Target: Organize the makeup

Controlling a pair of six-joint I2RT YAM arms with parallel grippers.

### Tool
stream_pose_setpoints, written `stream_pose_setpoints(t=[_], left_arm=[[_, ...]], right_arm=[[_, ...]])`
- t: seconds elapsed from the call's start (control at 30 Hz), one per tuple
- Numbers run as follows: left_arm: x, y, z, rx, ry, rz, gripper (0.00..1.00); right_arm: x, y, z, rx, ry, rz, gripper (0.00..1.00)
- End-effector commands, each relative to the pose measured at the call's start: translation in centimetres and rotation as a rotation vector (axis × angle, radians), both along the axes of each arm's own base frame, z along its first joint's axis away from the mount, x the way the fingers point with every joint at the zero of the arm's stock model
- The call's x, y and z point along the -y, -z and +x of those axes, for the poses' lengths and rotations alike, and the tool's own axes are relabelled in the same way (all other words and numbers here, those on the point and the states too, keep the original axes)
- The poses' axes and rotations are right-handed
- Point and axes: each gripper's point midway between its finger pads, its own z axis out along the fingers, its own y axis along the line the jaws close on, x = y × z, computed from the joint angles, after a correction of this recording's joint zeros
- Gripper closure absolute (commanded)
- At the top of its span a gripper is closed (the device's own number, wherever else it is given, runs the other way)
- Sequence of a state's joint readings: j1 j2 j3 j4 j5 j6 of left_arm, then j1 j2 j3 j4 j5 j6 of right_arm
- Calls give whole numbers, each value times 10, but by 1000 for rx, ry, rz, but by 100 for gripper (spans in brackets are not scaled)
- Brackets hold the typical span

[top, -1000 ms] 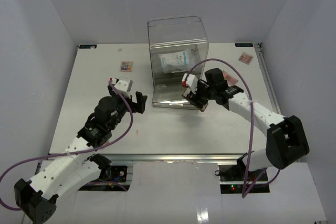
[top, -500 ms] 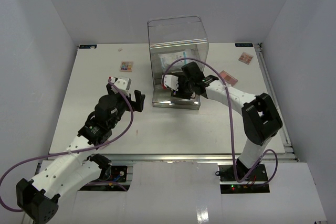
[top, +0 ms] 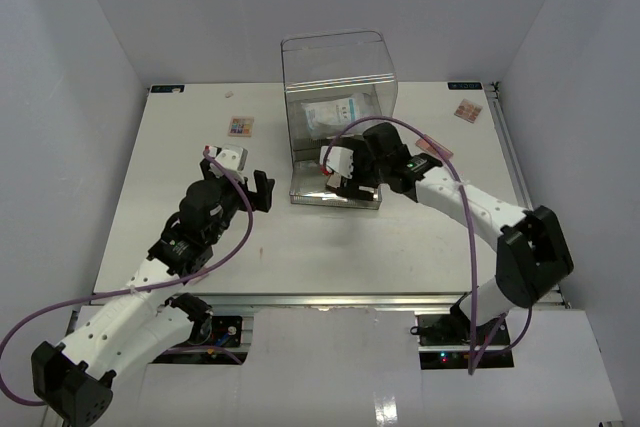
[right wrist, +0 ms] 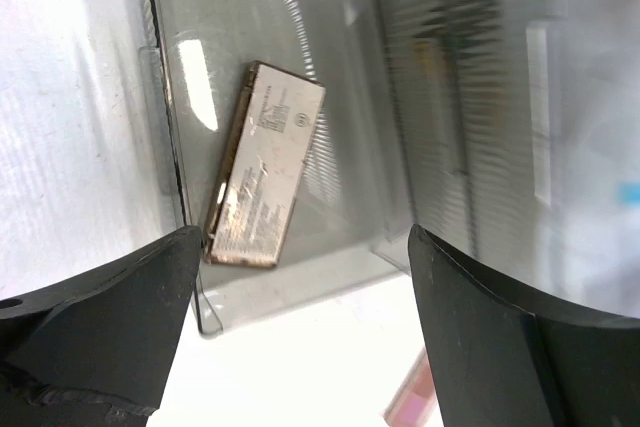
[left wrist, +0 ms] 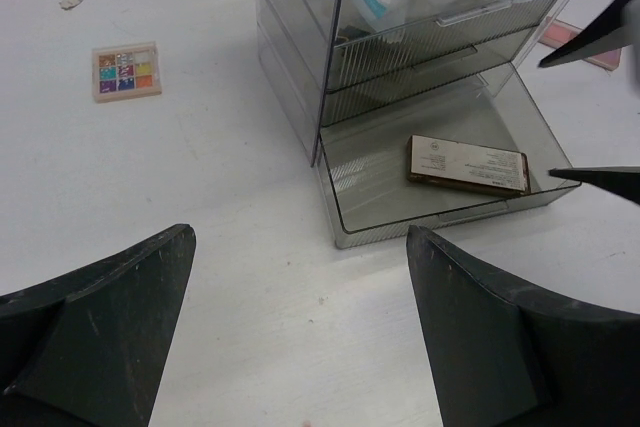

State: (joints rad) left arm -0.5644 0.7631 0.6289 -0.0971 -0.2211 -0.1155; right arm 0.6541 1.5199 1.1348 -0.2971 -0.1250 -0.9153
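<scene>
gold compact (left wrist: 468,165) lies flat, label side up, in the pulled-out bottom drawer (left wrist: 440,219) of the clear drawer box (top: 338,52). It sits toward the drawer's right side with nothing gripping it. Its long edge runs roughly along the front wall.

pale-blue sachet (top: 335,115) is higher up inside the same box, behind the clear front.

multicolour palette (top: 241,126) is on the table (top: 170,157), left of the box and well apart from it. pink palette (top: 468,110) lies near the table's far right corner. A second pink flat piece (top: 435,147) lies beside the right arm, partly covered; can't tell what it is.

right gripper (top: 345,169) hangs over the open drawer, claw apart. The gap is empty, and its wrist view shows the compact below between the two fingers (right wrist: 100,347), not touched. Both tips also show at the right edge of the left wrist view.

left gripper (top: 258,190) is over bare table just left of the drawer front, aimed at the box. Claw is wide apart and holds nothing.
</scene>
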Motion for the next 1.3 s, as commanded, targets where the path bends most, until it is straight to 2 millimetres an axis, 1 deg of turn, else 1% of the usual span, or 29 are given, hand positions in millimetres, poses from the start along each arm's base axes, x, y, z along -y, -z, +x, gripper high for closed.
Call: stream_pose_setpoints(t=[0.0, 0.1, 0.13, 0.17, 0.2, 0.23, 0.27, 0.3, 0.37, 0.4, 0.43, 0.47, 0.5, 0.6, 0.63, 0.67, 0.73, 0.8, 0.9, 1.0, 1.03, 1.17, 1.27], left_arm=[[-3, 0, 4, -16, -22, -34, 2], [-11, 7, 15, -60, -65, -71, 2], [-8, 11, 17, -88, -47, -94, 2], [-9, 17, 23, -130, -47, -127, 2], [-15, 26, 33, -183, -67, -157, 2], [-18, 35, 41, -234, -72, -196, 2], [-13, 36, 46, -268, -42, -242, 2], [-18, 45, 56, -305, -62, -257, 2], [-21, 63, 72, -391, -84, -292, 2], [-23, 72, 81, -425, -102, -294, 2], [-27, 81, 95, -459, -130, -292, 2], [-34, 89, 111, -489, -166, -280, 2], [-41, 96, 123, -513, -199, -255, 2], [-67, 113, 171, -566, -308, -138, 2], [-75, 117, 185, -566, -317, -80, 2], [-78, 120, 196, -574, -321, -56, 2], [-87, 128, 215, -591, -311, 28, 3], [-89, 133, 237, -581, -284, 58, 4], [-94, 143, 262, -569, -271, 92, 5], [-92, 146, 283, -533, -200, 126, 12], [-90, 148, 290, -524, -181, 132, 12], [-84, 158, 305, -506, -111, 162, 13], [-83, 175, 313, -518, -93, 167, 14]], right_arm=[[32, -57, -12, 27, 28, 211, 10], [82, -87, -9, 7, 118, 431, 10], [96, -91, -9, -7, 148, 488, 10], [103, -97, -18, -49, 120, 562, 10], [110, -100, -27, -101, 103, 630, 10], [123, -97, -29, -144, 129, 683, 10], [139, -93, -29, -172, 163, 736, 10], [144, -88, -38, -246, 161, 803, 10], [153, -96, -43, -236, 136, 876, 10], [155, -95, -46, -249, 142, 892, 10], [158, -95, -48, -251, 146, 900, 10], [159, -95, -48, -243, 150, 897, 10], [160, -96, -49, -236, 152, 891, 10], [163, -95, -49, -196, 159, 863, 10], [165, -93, -48, -178, 174, 851, 10], [166, -93, -48, -159, 173, 839, 10], [170, -86, -47, -140, 195, 813, 10], [174, -84, -45, -110, 196, 778, 10], [173, -84, -48, -103, 183, 763, 10], [172, -87, -51, -74, 170, 750, 10], [172, -89, -53, -57, 166, 743, 10], [171, -96, -59, -6, 144, 726, 10], [170, -100, -62, 14, 128, 722, 10]])
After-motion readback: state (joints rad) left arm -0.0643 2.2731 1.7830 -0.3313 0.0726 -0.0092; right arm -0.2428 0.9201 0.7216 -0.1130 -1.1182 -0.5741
